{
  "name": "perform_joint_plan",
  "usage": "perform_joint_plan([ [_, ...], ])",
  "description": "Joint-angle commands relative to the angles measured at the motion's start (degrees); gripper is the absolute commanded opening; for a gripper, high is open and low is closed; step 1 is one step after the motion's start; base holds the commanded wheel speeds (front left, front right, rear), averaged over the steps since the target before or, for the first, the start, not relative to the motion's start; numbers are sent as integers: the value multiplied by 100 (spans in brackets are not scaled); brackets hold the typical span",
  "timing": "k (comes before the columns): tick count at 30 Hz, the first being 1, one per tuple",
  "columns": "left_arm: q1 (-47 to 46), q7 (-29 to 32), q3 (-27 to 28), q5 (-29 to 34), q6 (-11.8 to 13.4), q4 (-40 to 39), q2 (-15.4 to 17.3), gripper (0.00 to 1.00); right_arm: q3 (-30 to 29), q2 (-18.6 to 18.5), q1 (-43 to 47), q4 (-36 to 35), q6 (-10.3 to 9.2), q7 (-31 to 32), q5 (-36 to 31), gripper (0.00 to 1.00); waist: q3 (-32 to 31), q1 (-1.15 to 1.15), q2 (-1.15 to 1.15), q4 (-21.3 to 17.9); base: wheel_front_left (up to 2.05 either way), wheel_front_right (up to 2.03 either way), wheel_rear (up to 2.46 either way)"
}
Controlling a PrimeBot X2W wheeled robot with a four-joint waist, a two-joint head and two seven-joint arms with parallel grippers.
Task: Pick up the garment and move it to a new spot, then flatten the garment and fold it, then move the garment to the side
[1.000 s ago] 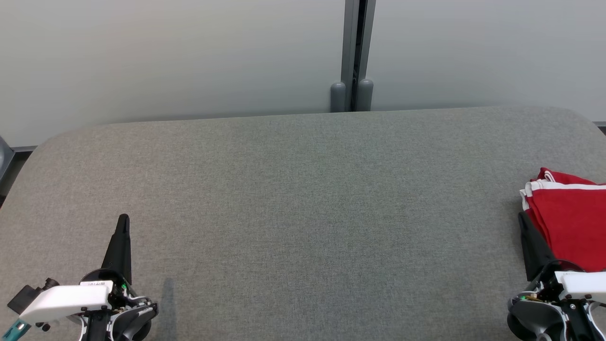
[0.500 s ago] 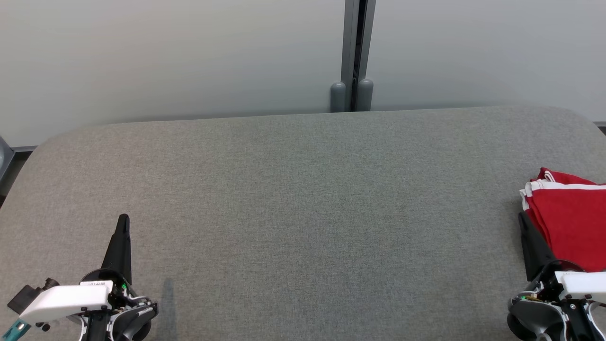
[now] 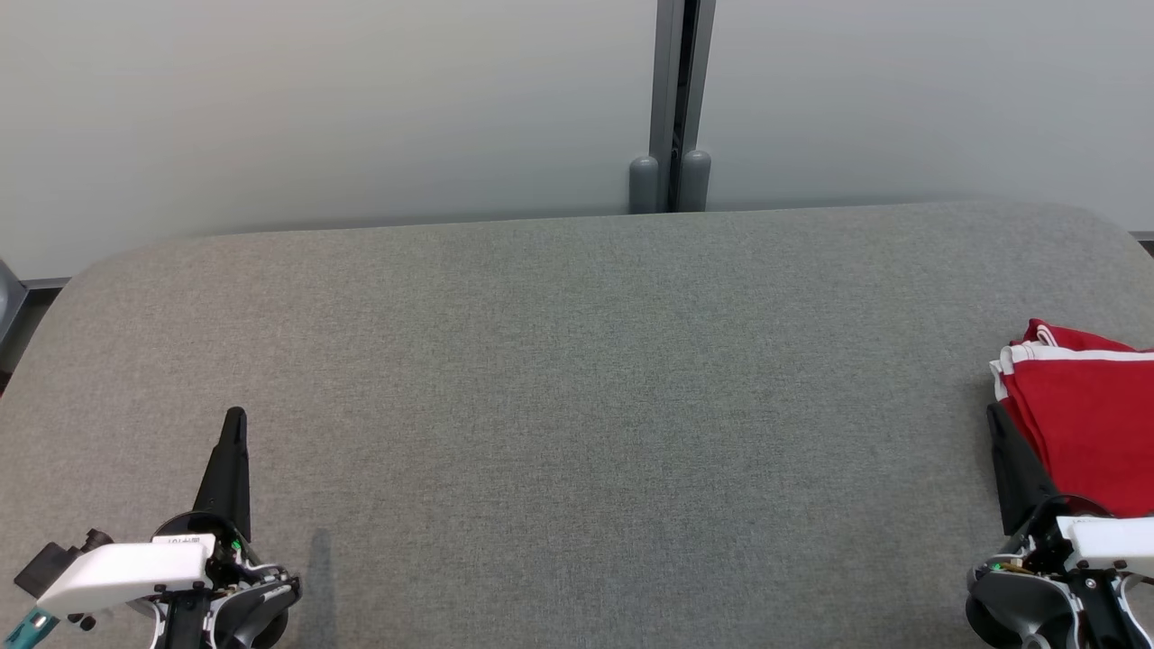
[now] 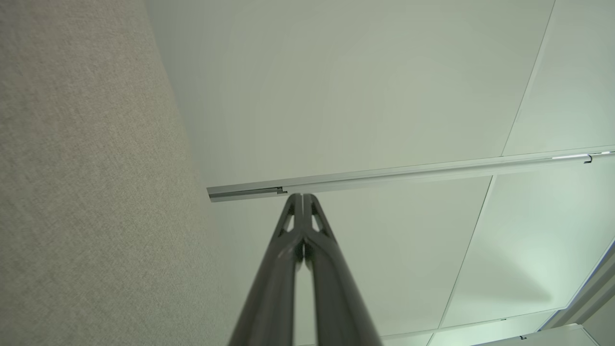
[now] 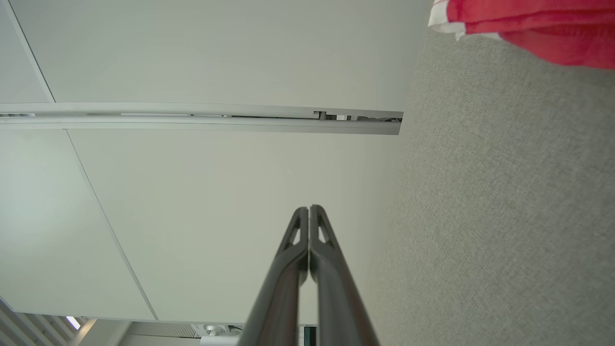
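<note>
Seemingly nothing has been altered over the last second: across the three head views no shift can be made out in either arm, in the cloth or in the camera.

At the near left, the left gripper (image 3: pixel 234 418) is held well above the grey fabric-covered table (image 3: pixel 577 379), its two long dark fingers pressed together and nothing caught between them; the same closed pair is seen from the left wrist (image 4: pixel 303 197). At the near right, the right gripper (image 3: pixel 995 415) is likewise closed and empty, as is confirmed from its own wrist (image 5: pixel 308 209).

Just beyond and to the right of that gripper, the red folded garment with white trim (image 3: pixel 1086 433) is laid at the right edge of the table and is partly cut off by the frame. The right fingers are placed just beside its left edge, but the cloth is not gripped; from the right wrist, the garment (image 5: pixel 528 24) is seen apart from the fingertips.

Farther off, the middle and far part of the table is left bare, and behind it the pale panelled wall (image 3: pixel 315 108) is split by a grey metal post (image 3: pixel 676 90).

Since the garment is already folded and set aside, and both arms are drawn back and idle, the task is judged to be finished or very nearly so.
</note>
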Motion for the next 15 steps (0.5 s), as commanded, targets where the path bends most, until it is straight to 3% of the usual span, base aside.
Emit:
perform_joint_plan([
  [1,-73,19,22,-8,-21,-16,30,0,-5,-50,54,-18,2,24,6,0,0,0,0,0,0,0,0],
  [15,-73,19,22,-8,-21,-16,30,0,-6,-50,54,-18,2,24,6,0,0,0,0,0,0,0,0],
])
